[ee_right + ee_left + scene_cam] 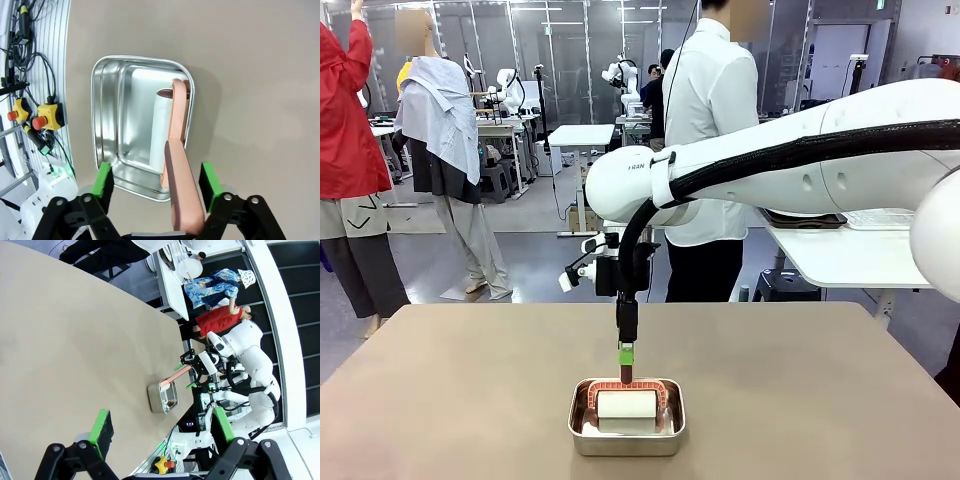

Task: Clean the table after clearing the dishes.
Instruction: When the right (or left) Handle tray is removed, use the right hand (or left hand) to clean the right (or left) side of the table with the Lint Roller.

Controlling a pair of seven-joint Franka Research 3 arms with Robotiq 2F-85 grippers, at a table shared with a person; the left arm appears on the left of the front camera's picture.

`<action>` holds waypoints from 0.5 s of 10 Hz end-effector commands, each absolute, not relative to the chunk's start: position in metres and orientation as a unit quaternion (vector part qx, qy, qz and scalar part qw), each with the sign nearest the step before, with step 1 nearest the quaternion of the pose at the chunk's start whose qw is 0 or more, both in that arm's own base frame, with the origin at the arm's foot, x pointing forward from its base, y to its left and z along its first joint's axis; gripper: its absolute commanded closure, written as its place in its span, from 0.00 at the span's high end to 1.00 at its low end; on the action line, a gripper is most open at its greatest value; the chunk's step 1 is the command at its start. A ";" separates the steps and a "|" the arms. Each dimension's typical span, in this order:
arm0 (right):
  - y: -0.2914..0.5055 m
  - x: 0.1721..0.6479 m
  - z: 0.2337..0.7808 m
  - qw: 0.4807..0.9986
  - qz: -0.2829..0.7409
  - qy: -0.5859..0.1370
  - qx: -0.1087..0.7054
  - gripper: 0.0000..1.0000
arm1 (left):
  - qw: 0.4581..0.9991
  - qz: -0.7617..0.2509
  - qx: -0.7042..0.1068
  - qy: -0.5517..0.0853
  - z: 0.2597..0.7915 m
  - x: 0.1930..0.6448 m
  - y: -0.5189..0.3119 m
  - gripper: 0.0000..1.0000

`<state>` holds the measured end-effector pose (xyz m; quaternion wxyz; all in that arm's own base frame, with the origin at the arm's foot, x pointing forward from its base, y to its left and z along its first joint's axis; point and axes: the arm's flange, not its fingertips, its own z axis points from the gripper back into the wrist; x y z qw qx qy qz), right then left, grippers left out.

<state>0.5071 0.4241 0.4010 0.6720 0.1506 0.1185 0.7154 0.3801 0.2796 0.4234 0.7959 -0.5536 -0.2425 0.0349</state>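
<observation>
Firstly, right gripper [156, 172]: fingers stood apart, straddling the roller handle [180, 192] over the steel pan [107, 115], unclamped.
Left gripper [161, 426]: spread wide, empty, well apart from the steel pan.
Table [440, 380]: taupe top carried the steel pan.

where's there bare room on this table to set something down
Bare table left and right of the steel pan, and all the far half towards the person. Crowded only at the pan, under the right gripper.

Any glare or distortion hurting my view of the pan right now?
Right wrist view: glare inside the steel pan, roller handle sharp, soft shadow beside the pan. Left wrist view: wide-angle bending, pan small and tilted. Front view: even light, no blur.
</observation>
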 end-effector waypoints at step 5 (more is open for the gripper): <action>0.422 0.501 0.398 0.681 0.702 0.127 0.163 0.05 | 0.799 0.034 -0.549 -0.242 0.424 0.377 0.281 1.00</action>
